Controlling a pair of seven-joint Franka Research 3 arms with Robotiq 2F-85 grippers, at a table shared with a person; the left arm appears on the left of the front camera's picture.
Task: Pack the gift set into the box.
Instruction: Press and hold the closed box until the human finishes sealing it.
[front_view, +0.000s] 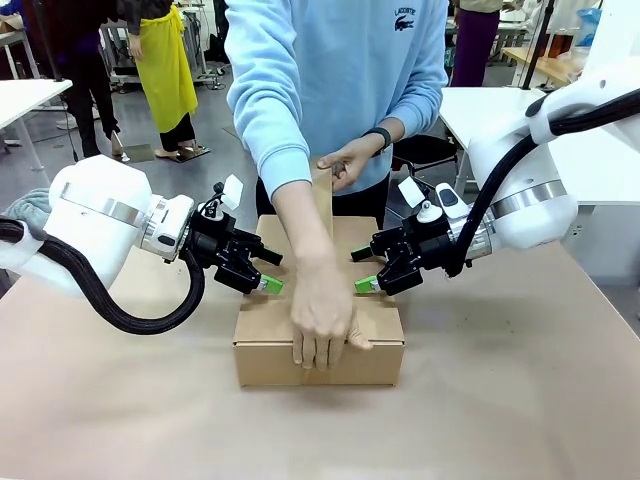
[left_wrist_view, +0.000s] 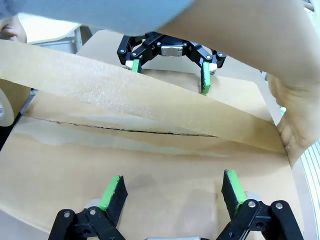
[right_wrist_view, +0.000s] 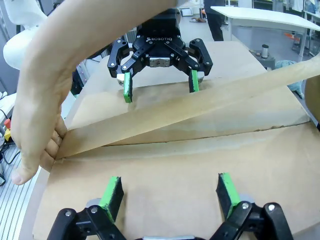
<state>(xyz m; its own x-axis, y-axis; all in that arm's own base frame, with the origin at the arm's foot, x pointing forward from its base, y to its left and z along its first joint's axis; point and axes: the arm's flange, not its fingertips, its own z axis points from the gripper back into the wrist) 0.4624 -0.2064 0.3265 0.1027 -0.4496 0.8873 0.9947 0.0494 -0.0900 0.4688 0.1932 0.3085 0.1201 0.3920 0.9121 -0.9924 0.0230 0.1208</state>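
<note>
Both pairs of fingers are standing wide apart and gripping nothing: the left gripper (front_view: 266, 272) and right gripper (front_view: 364, 270) are pressing the flaps of the box (front_view: 318, 345) shut from either side. This is steadying it on the worktop (front_view: 520, 400) while the person's hand (front_view: 320, 315) is laying tape (front_view: 322, 200) along the seam. The gift set is presumably sealed inside.

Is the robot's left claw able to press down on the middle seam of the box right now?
Probably not. The person's hand and a strip of brown tape cover the seam of the box, while the open left gripper sits at the box's side.
</note>
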